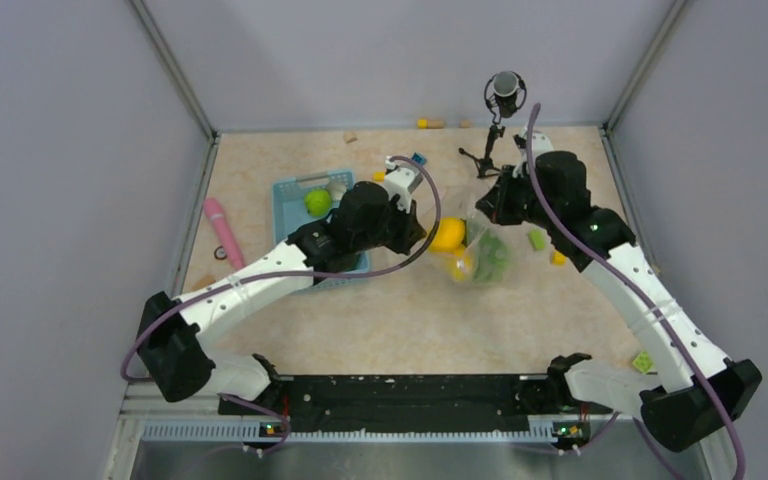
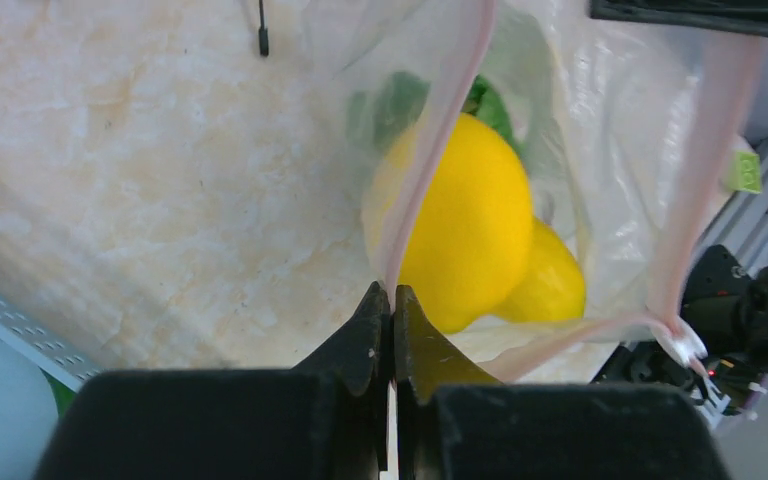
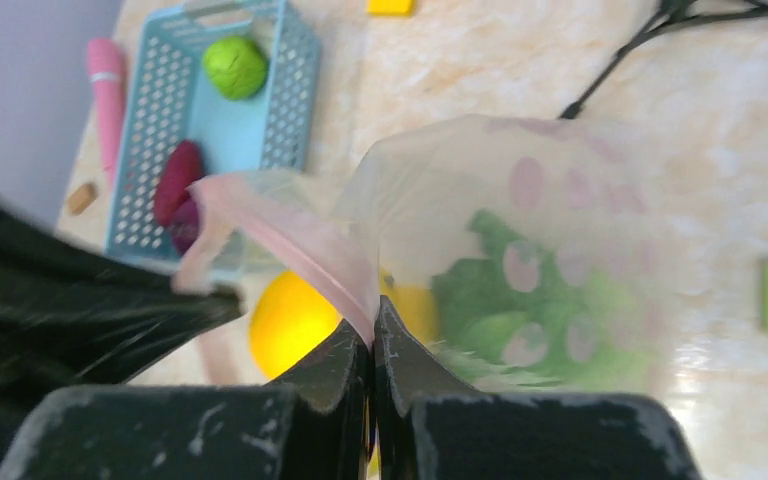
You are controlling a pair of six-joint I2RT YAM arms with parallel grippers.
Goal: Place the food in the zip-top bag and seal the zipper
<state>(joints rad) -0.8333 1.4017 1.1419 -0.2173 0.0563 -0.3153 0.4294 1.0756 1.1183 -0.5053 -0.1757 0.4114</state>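
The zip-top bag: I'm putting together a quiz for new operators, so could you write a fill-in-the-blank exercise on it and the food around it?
1. The left gripper and the right gripper are both ___ on the zipper of the zip-top bag.
2. The citrus inside the bag is ___ in colour.
3. The lime and the red-purple piece lie ___ the bag, in the light blue basket.

Missing words: shut; yellow; outside.
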